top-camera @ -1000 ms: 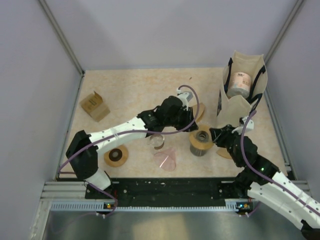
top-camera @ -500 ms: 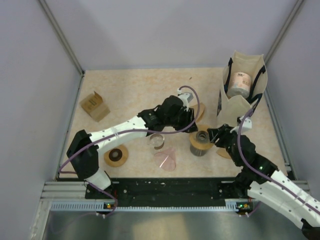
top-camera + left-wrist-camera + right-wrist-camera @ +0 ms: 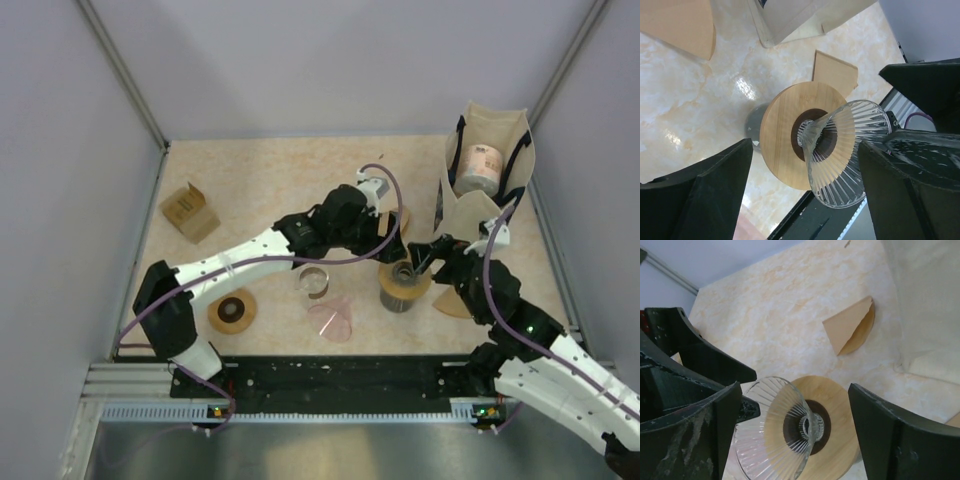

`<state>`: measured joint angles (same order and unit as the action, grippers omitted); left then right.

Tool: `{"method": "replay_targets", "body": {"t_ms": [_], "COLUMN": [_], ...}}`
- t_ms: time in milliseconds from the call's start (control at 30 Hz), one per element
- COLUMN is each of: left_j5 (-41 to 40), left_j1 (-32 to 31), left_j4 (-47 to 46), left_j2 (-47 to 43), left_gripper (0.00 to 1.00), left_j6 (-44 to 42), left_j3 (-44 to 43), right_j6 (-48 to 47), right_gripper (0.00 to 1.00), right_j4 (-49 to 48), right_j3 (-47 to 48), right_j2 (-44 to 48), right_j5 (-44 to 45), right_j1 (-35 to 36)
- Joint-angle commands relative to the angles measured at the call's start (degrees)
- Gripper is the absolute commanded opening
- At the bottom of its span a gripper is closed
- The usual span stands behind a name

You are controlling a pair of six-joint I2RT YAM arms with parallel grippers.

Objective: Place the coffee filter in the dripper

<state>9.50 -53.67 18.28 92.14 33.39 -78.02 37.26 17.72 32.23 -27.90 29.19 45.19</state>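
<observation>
Label on the roll [image 3: 478, 168] in the tote bag [image 3: 510, 135] is too small to read. Left tool [image 3: 805, 150] and right tool [image 3: 795, 390], both released, flank the glass dripper [image 3: 840, 155]. 2 coffee filters lie near it on the counter [image 3: 260, 180], with open room far left.

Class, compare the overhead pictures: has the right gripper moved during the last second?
Yes. The right gripper has crept slightly up the view, closer to the tote bag, and now sits at the dripper.
</observation>
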Motion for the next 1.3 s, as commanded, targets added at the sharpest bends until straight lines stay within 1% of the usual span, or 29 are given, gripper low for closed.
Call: {"method": "replay_targets", "body": {"t_ms": [0,33,67,100,167,300,367,433,567,700,767,800,833,867,900,933,1033,1100,1200,1267], "left_j5": [-4.12,-6.22,-7.9,-8.96,-13.78,-15.21,-15.56,-14.08,-8.11,-8.88,-8.71,-8.53,-8.53,-8.53,-8.53,-8.44,-8.0,-7.92,-7.21,-6.69], "left_j1": [0.06,0.06,0.14,0.23,0.76,3.39,5.58,8.22,13.93,16.05,16.84,17.1,17.37,17.54,17.98,18.16,19.04,19.3,19.66,19.74], "left_j4": [0.26,0.0,-1.39,-2.1,-3.07,-3.43,-3.6,-4.22,-6.94,-6.33,-6.85,-7.12,-7.3,-7.38,-7.56,-7.73,-8.17,-8.62,-9.4,-9.41], "left_j2": [-4.85,-6.25,-8.01,-9.77,-13.11,-18.83,-20.33,-21.64,-24.19,-25.86,-26.48,-27.01,-27.1,-27.19,-27.27,-27.36,-27.45,-27.45,-27.19,-27.01], "left_gripper": [0.96,0.98,0.99,0.99,0.99,0.99,0.99,0.99,0.99,0.99,0.99,0.99,0.99,0.99,0.99,0.99,0.99,0.99,0.99,0.99], "left_j6": [-2.8,-3.06,-3.33,-3.5,-3.59,-3.42,-2.89,-1.93,0.1,0.1,0.1,0.01,0.19,0.1,0.1,0.19,0.1,0.1,-0.16,-0.34], "left_j3": [-2.23,-1.7,-0.22,1.1,3.3,7.08,9.19,11.47,16.13,18.34,19.39,19.83,20.36,20.71,21.06,21.33,22.2,22.47,22.65,22.56], "right_j6": [-1.13,-1.05,-0.7,0.0,1.94,8.51,12.65,15.38,15.75,13.73,10.31,8.21,6.79,6.34,6.25,6.69,8.79,10.72,15.89,19.68], "right_gripper": [0.94,0.98,0.99,0.99,0.99,0.99,0.99,0.99,0.99,0.99,0.99,0.99,0.99,0.99,0.99,0.98,0.98,0.98,0.98,0.98], "right_j4": [1.96,3.97,6.26,9.41,16.09,32.08,41.13,45.2,47.06,46.36,43.3,40.5,37.86,35.48,34.07,33.27,33.96,36.5,39.06,38.98], "right_j3": [7.13,8.54,10.64,12.92,18.28,26.82,30.51,32.19,31.5,29.39,27.29,25.71,22.56,20.09,18.07,16.04,11.64,9.88,5.58,1.72], "right_j2": [-0.66,-0.93,-1.45,-2.06,-3.91,-8.04,-10.06,-10.94,-12.52,-16.3,-17.27,-17.19,-17.19,-17.36,-17.71,-17.89,-16.49,-14.12,-10.61,-8.67], "right_j5": [1.48,2.09,3.14,3.59,6.31,16.49,18.27,18.1,14.42,7.48,1.69,-2.69,-9.17,-13.07,-16.06,-17.23,-17.15,-14.7,-14.6,-15.48], "right_j1": [-0.19,-0.1,-0.19,-0.19,-0.1,-0.36,-0.89,-1.94,-6.24,-15.02,-22.21,-25.56,-29.42,-32.5,-35.32,-36.91,-37.37,-37.37,-37.45,-37.37]}}
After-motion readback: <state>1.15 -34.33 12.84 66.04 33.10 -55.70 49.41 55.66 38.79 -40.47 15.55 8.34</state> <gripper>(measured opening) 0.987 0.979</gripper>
